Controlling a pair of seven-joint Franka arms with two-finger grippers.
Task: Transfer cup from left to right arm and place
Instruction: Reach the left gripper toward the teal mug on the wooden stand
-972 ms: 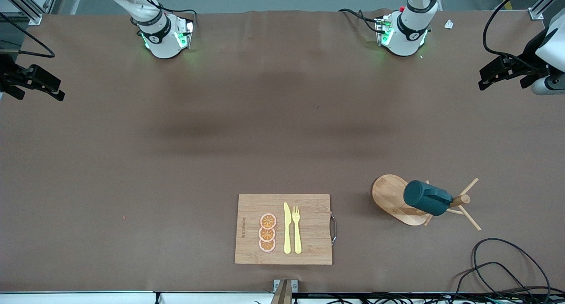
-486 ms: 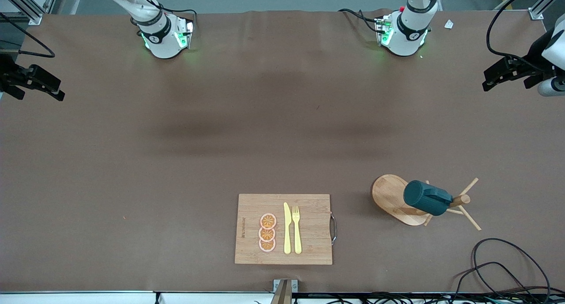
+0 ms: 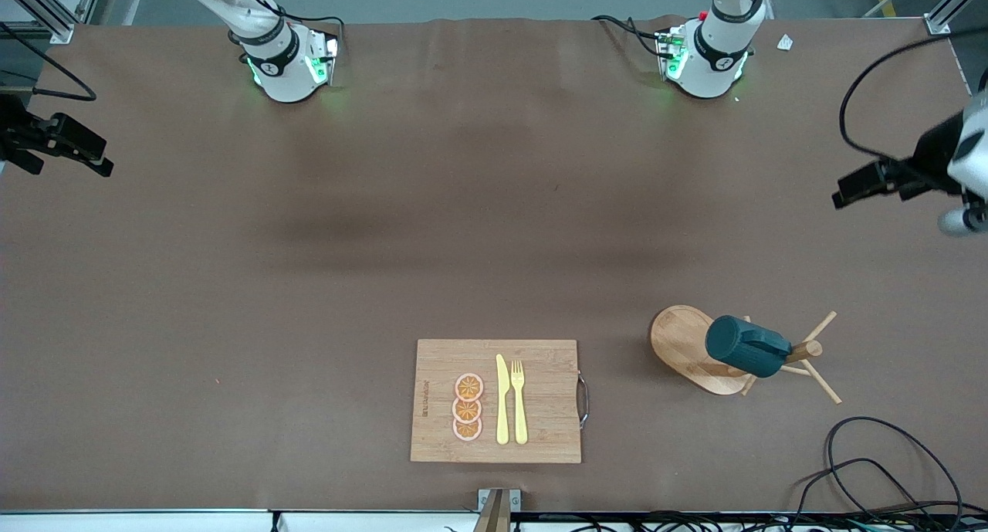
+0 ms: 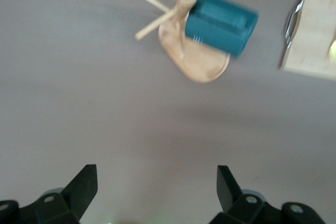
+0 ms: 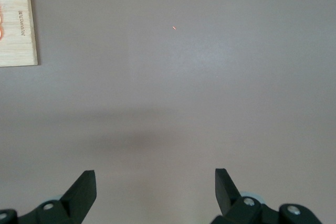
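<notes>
Cup (image 3: 747,347) hangs tilted on a peg of the rack (image 3: 687,348), beside the board (image 3: 540,362) with fork (image 3: 519,401), knife (image 3: 502,397) and slices (image 3: 468,407). Left hand (image 3: 853,188), released, is over bare counter (image 3: 386,246). Right hand (image 3: 77,150), released, waits at the counter's edge.

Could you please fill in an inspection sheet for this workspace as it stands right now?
Surface: brown table, bare across the middle.
Job's things: cup hung tilted on a wooden rack, toward the left arm's end.
Clutter: cutting board with orange slices, knife and fork.
Grippers: left gripper open, up over the table's edge at its own end; right gripper open, waiting at its own end.
Cables: black cable looped on the table, nearer the camera than the rack.
Surroundings: two more white robot arms at the table's far side, floor and metal frame beyond.
</notes>
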